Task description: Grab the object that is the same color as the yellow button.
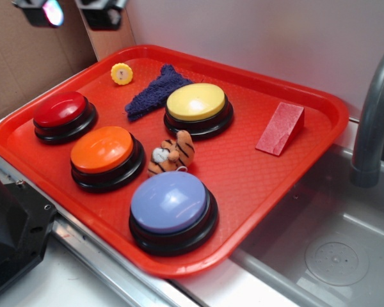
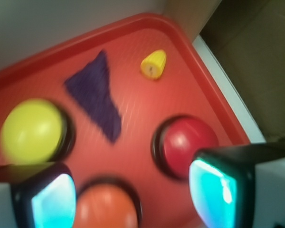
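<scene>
At the far corner of the red tray, close to the rim, sits the object, a small yellow scalloped cone, well apart from the yellow button it has to match. Between the two lies a dark blue cloth, and the cone looks tipped on its side rather than standing up.

High above the tray hangs the gripper, fingers spread wide with nothing between them, and in the wrist view the cone is still far ahead, the red button much closer under the right pad.

Now, the hazards. The wrist picture is smeared, so the camera is on the move, and aiming off a blurred view could put the descent off line. My worry is the colour trap: the yellow dome is the bigger, brighter target, and a careless drop would land on it instead of the little cone. The cone is small and on its side, so closing pads could pinch one edge and flick it away or roll it against the tray wall. That wall is just beside it, so a wide approach may catch a finger on the rim. Drift the other way, and the cloth gets snagged along with it.
</scene>
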You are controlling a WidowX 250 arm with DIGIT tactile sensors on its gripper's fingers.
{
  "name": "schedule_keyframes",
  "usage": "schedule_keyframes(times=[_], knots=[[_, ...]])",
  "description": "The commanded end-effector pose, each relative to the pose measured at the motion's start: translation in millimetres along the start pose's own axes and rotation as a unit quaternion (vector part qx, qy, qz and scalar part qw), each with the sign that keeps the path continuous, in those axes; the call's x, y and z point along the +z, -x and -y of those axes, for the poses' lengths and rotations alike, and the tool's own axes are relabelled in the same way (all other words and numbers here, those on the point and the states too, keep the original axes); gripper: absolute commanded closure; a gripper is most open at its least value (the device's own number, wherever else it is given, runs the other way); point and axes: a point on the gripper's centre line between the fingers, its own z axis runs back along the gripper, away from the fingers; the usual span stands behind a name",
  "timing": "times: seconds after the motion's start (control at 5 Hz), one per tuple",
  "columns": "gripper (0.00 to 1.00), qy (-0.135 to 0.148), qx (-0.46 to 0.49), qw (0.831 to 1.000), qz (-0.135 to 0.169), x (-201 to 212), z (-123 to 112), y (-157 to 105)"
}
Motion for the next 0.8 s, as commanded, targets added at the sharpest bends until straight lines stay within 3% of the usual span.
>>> schedule_keyframes(times=[0.0,0.4,0.6], knots=[[0.00,-0.001,0.104,0.994,0.019,-51,-22,-59],[0.00,-0.010,0.147,0.989,0.003,-86,-27,-95],[0.00,-0.011,0.153,0.988,-0.006,-98,-29,-98]])
